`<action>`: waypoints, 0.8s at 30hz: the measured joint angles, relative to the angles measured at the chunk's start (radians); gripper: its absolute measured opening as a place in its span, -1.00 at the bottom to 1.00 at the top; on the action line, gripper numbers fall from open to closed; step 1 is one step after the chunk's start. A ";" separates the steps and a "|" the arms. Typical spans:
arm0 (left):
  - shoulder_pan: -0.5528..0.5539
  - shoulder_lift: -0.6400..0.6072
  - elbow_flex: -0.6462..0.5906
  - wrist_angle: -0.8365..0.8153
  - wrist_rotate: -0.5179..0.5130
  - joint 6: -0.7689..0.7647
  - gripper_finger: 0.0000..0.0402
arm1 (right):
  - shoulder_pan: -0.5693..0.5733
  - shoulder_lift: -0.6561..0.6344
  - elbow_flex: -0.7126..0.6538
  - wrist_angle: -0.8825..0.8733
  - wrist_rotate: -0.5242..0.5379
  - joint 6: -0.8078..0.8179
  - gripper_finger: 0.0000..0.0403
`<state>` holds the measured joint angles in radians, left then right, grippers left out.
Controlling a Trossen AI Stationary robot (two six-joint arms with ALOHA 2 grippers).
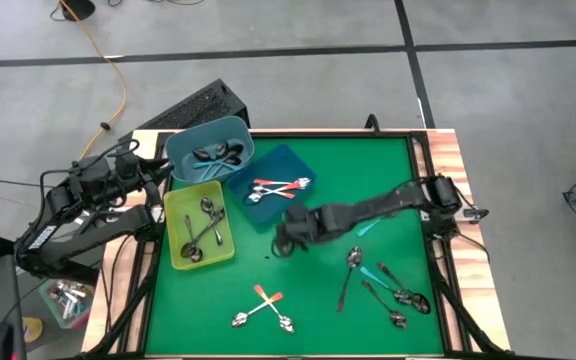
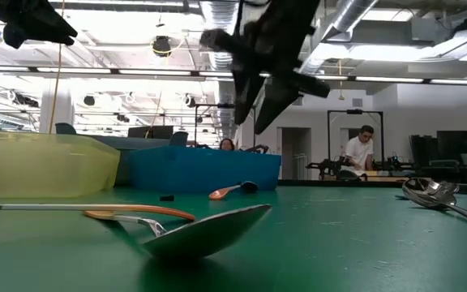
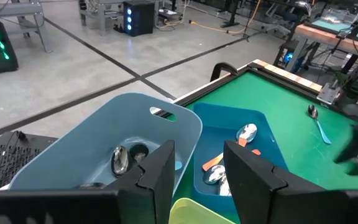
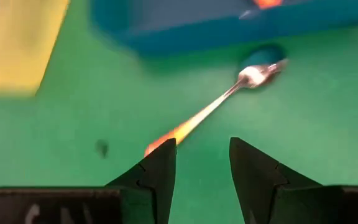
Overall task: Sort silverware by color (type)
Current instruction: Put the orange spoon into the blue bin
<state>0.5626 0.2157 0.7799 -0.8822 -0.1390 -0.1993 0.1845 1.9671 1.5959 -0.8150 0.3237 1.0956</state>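
Green table is carrying three bins at its left-back corner: light blue bin holding light-blue-handled spoons, dark blue tray holding orange spoons, yellow bin holding silver ones. Right arm is reaching across, right gripper hovering with jaws apart and empty over an orange spoon lying on the mat just beside the dark blue tray. Left gripper is parked over the bins, jaws also apart, holding nothing. Risks, as I judge them: spoon is flat and thin, so fingers could skid off or pin it against the mat; tray wall is close to the bowl end, so a sideways approach could nudge the tray. Open mat toward the handle end is giving room. Loose spoons are sitting front-right, an orange pair front-centre, well apart from the gripper.
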 joint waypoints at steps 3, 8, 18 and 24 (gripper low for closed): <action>0.000 0.000 0.000 0.000 0.000 0.000 -0.39 | -0.058 0.000 0.000 0.000 -0.005 0.081 -0.21; 0.000 0.000 0.000 -0.002 0.000 -0.001 -0.39 | -0.096 0.000 0.000 0.010 -0.005 0.083 -0.21; 0.000 0.000 0.000 0.003 0.000 0.010 -0.39 | -0.078 0.011 0.001 0.047 0.047 0.121 -0.21; 0.000 0.000 0.000 0.004 0.000 -0.011 -0.39 | -0.053 0.116 0.001 0.108 0.046 0.197 -0.21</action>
<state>0.5626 0.2157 0.7799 -0.8781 -0.1388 -0.2105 0.1312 2.0835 1.5967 -0.7065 0.3695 1.2922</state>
